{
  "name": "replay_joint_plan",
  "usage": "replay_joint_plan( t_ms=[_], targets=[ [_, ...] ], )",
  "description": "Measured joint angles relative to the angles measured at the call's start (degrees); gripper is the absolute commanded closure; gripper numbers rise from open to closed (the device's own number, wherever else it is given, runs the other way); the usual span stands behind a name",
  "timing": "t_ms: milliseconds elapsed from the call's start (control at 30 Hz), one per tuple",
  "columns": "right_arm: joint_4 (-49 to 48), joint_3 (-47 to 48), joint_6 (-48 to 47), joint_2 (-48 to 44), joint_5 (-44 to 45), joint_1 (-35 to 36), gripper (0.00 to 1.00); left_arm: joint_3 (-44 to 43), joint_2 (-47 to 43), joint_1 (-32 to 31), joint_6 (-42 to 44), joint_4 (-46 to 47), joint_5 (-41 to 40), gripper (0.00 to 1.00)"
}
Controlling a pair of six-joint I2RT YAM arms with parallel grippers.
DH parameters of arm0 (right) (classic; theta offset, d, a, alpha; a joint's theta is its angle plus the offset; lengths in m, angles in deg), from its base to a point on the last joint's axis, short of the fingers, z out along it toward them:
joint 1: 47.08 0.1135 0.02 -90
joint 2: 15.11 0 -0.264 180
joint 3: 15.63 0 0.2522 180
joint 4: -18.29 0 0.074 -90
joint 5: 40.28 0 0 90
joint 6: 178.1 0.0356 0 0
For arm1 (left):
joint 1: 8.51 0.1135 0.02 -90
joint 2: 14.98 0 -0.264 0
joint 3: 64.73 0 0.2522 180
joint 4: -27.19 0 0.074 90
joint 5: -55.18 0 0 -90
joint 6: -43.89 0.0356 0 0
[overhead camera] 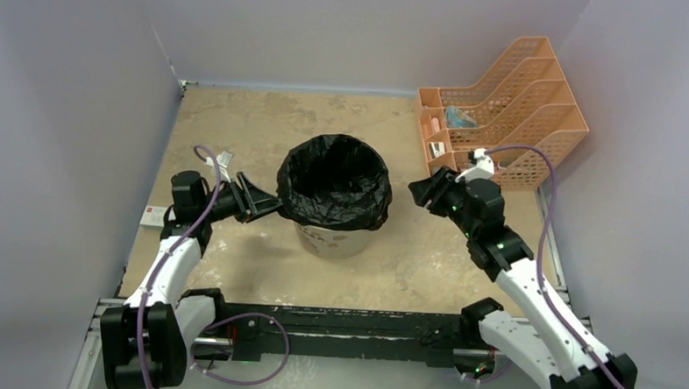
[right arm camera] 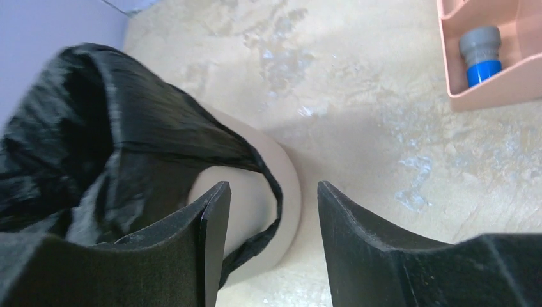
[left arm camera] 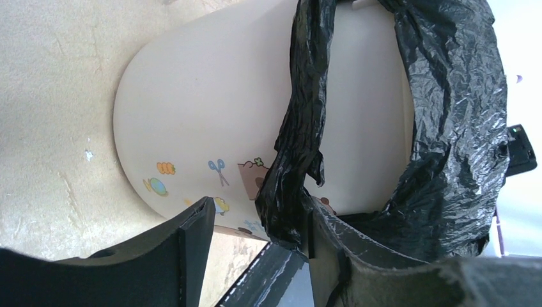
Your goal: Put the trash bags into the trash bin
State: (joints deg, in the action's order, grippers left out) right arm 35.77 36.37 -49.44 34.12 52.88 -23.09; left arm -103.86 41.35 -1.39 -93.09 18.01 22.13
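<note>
blotchy beige tabletop (overhead camera: 239, 128), plain pale walls (overhead camera: 64, 103), black trash bag (overhead camera: 334, 181) lining cream trash bin (overhead camera: 330, 240) mid-table, scissors cartoon (left arm camera: 217, 171) on it, left gripper (overhead camera: 268, 205) spread at bag's left rim, right gripper (overhead camera: 422, 191) spread too, just right

The trash bin (overhead camera: 335, 238) stands on the worktop (overhead camera: 239, 128) between the left pincer (overhead camera: 270, 204) and right pincer (overhead camera: 417, 193), trash bag (overhead camera: 334, 181) inside it; the organiser (overhead camera: 512, 105) lies behind the right pincer.

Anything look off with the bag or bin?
The trash bag lines the upright trash bin, but untidily: a handle loop dangles down the outer wall on the right arm's side, and a twisted strand hangs down the wall at the open left hand. Nothing spilled.
</note>
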Motion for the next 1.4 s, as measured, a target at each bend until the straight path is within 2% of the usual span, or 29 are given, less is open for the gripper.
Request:
replay_joint_plan(
  t_ms=[167, 467, 633, 800, 900, 1033, 1233, 1400],
  targets=[
    [-1.36, -0.02, -1.66, -7.28, -4.31, -0.04, 0.46, 0.02, -1.42, 0.0, -0.63, -0.02, 0.31, 0.48],
    [-5.66, -4.17, -0.04, -20.0, -21.4, -0.04, 0.43, 0.66, -2.56, 0.0, -0.59, -0.68, 0.79, 0.52],
    [-7.93, -8.79, 4.94, -19.39, -30.64, -0.02, 0.4, 1.14, -2.58, 0.0, -0.66, -0.85, 1.36, 0.52],
    [-9.99, -12.9, 8.33, -14.05, -38.69, 0.13, 0.34, 1.16, -2.62, 0.0, -0.92, -0.85, 1.49, 0.52],
    [-10.19, -12.92, 9.01, -11.06, -38.58, 1.18, 0.32, 1.16, -2.84, 0.0, -1.07, -0.83, 1.6, 0.52],
    [-13.64, -13.84, 13.51, -11.41, -35.26, 5.05, 0.31, 1.16, -3.43, 0.0, -1.36, -0.83, 1.6, 0.51],
    [-23.37, -20.83, 26.77, -13.49, -28.87, 11.67, 0.3, 1.16, -3.65, 0.0, -1.55, -0.87, 1.62, 0.51],
    [-28.79, -26.21, 38.05, -17.64, -22.84, 12.59, 0.29, 1.16, -3.74, 0.0, -1.51, -1.05, 1.6, 0.51]
  ],
)
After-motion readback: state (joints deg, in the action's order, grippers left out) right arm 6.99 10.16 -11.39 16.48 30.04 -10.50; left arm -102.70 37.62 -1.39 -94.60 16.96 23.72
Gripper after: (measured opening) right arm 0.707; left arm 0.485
